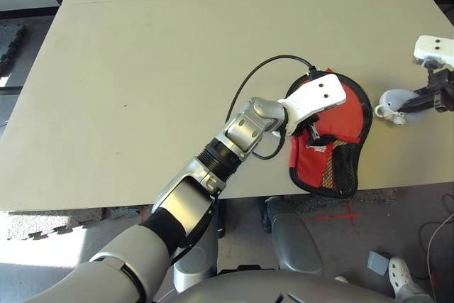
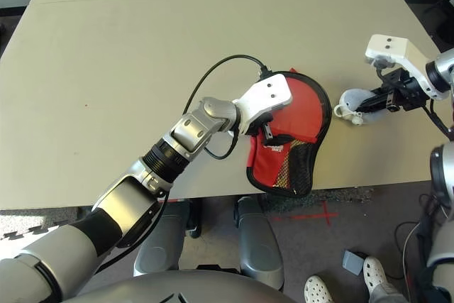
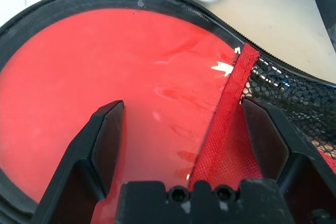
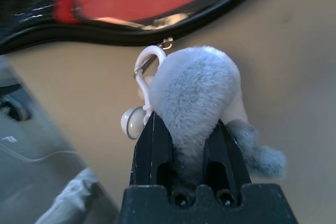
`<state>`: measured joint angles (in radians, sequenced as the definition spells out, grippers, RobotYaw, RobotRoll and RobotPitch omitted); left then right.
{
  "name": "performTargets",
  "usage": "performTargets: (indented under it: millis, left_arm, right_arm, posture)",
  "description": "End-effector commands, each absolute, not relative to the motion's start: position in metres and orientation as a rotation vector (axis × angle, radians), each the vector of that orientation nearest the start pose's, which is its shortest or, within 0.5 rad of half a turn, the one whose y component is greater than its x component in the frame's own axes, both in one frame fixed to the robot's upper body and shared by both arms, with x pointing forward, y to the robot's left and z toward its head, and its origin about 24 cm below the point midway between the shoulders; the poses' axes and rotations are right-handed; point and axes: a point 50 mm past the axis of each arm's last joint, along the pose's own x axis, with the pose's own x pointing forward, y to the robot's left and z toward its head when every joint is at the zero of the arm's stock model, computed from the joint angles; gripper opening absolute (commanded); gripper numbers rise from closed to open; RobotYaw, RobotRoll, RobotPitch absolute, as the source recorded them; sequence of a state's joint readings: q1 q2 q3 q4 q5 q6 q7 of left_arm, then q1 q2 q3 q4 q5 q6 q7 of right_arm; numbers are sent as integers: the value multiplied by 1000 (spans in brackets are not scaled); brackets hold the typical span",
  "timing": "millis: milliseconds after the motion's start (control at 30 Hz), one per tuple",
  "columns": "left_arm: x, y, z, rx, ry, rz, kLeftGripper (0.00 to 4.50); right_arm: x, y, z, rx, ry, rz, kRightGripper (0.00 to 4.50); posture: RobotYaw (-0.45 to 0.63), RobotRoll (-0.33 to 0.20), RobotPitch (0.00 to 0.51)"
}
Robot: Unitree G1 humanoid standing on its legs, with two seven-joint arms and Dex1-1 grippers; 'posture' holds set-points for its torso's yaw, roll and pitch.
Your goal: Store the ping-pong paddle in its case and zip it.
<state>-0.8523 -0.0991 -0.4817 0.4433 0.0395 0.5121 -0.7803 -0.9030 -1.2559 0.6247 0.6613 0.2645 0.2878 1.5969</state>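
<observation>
Near the table's front edge, toward the robot's right, lay the case, red side up with its mesh pocket toward the edge. The ping-pong paddle could not be made out; whether it sat inside was impossible to tell. The left claw stood spread wide, its fingers pressed down on the red face beside the pocket's red hem, pinning the case. The right claw was clenched on a grey fluffy charm, which hung from a white clip on the zipper pull at the case's black rim.

The risk, as I judged it, lay in that soft handle: fur compresses and slips, so a hard tug could strip the charm from the claw, or strain the small clip. If the left claw's hold slid on the slick red face, the whole case could drag toward the pull or off the near edge, which it slightly overhung.

A black cable looped from the left wrist over the table just beside the case. Nothing else crowded the zipper's path.
</observation>
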Motion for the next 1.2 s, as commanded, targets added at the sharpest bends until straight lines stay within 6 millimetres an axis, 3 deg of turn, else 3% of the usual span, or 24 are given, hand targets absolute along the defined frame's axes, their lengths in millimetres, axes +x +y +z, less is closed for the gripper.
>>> performTargets:
  millis: [33,400,600,800,967,1133,1200]
  left_arm:
    - [306,-40,81,429,466,-1278,4500]
    - [308,-39,80,429,471,-1264,4500]
    - [309,-38,79,428,468,-1256,4500]
    - [312,-29,87,401,433,-1243,4500]
    - [311,-5,113,351,351,-1262,4500]
    - [307,26,158,196,242,-1256,4500]
    - [313,53,177,128,192,-1163,4500]
  right_arm:
    - [272,-320,191,-463,1017,1159,383]
    - [243,-281,169,-342,1076,1407,382]
    - [247,-268,168,-310,1034,1433,379]
    - [253,-279,191,-246,987,1334,2518]
    - [261,-302,213,-174,914,1195,4413]
    - [279,-326,223,-116,793,1054,4465]
    - [298,-332,226,-96,654,940,4465]
  posture:
    - [-87,0,268]
    - [-86,0,267]
    - [-78,0,264]
    - [-73,0,251]
    - [-76,0,236]
    - [-67,0,229]
    - [-57,0,227]
